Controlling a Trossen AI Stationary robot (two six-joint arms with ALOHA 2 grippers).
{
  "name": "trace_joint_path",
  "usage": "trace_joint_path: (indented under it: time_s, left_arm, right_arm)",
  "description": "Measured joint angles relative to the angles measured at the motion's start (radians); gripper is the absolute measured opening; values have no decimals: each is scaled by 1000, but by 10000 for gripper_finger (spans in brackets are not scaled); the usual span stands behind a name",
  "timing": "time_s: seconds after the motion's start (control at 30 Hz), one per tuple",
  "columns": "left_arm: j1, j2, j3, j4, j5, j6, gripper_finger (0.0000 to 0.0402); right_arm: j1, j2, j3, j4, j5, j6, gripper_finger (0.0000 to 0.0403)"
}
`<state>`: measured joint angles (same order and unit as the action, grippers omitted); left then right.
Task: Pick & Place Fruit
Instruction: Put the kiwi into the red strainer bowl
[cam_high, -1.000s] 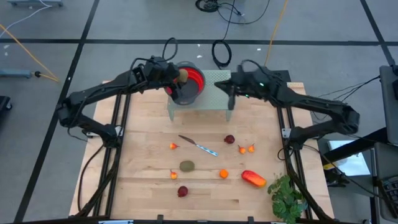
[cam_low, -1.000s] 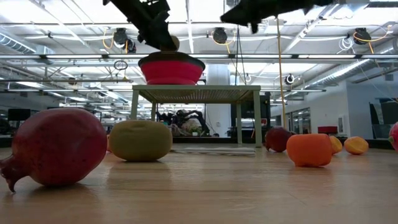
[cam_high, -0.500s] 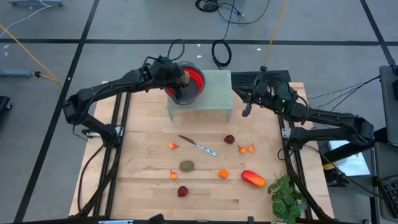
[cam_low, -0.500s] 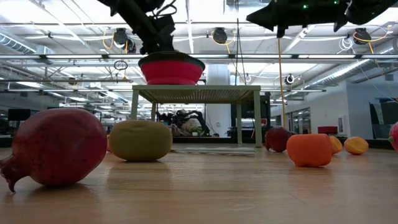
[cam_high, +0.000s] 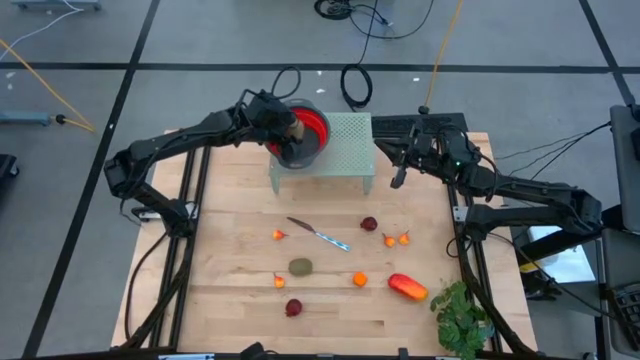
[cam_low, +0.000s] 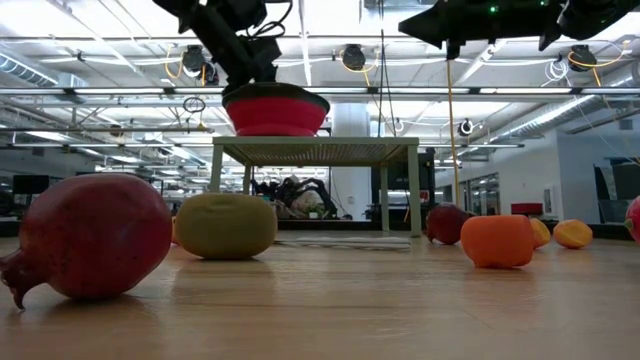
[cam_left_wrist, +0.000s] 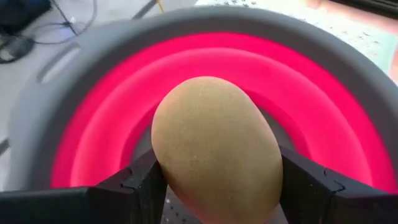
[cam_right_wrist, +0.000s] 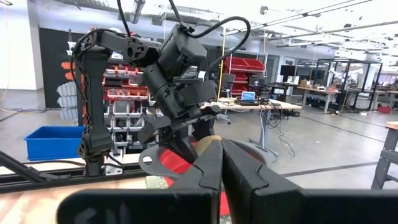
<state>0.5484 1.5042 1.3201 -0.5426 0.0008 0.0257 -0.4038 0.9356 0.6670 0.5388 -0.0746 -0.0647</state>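
Note:
An olive-brown oval fruit (cam_left_wrist: 214, 149) is between the fingers of my left gripper (cam_left_wrist: 217, 186), over the hollow of a red bowl (cam_left_wrist: 93, 137). The bowl (cam_high: 314, 127) sits on a small pale green stand (cam_high: 348, 140) at the table's far side. My right gripper (cam_high: 397, 178) hangs shut and holding nothing in the air, just right of the stand. More fruit lies on the wooden table: another olive oval (cam_high: 300, 266), dark red round ones (cam_high: 369, 224) (cam_high: 293, 308), tiny orange ones (cam_high: 359, 280), and a longer red-orange piece (cam_high: 408, 287). My left gripper pinches the oval fruit between its two fingers (cam_left_wrist: 146, 180), one on each long side (cam_left_wrist: 163, 163). The fingers slant down from the table's left side and lie along the fruit. The fruit's far end points into the bowl; whether it touches the bowl, I cannot tell.
A thin silver knife (cam_high: 320, 235) lies mid-table among the fruit. A green leafy plant (cam_high: 462, 315) stands at the near right corner. Black rails run along both sides of the table (cam_high: 240, 215). Bare wood lies between the stand and the fruit.
My left gripper has sunk with the oval fruit toward the bowl and rolled a little; in the low view the fruit no longer shows above the rim. My right gripper has drawn back from over the stand toward the table's right edge, staying shut.

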Motion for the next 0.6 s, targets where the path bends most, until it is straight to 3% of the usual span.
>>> trace_joint_path:
  time_s: [0.33,0.6]
  left_arm:
    - [38,0,0,-17,74,-121,239]
    - [47,0,0,-17,89,-141,274]
  right_arm:
    - [0,0,0,3,0,0,1]
    - [0,0,0,4,0,0,1]
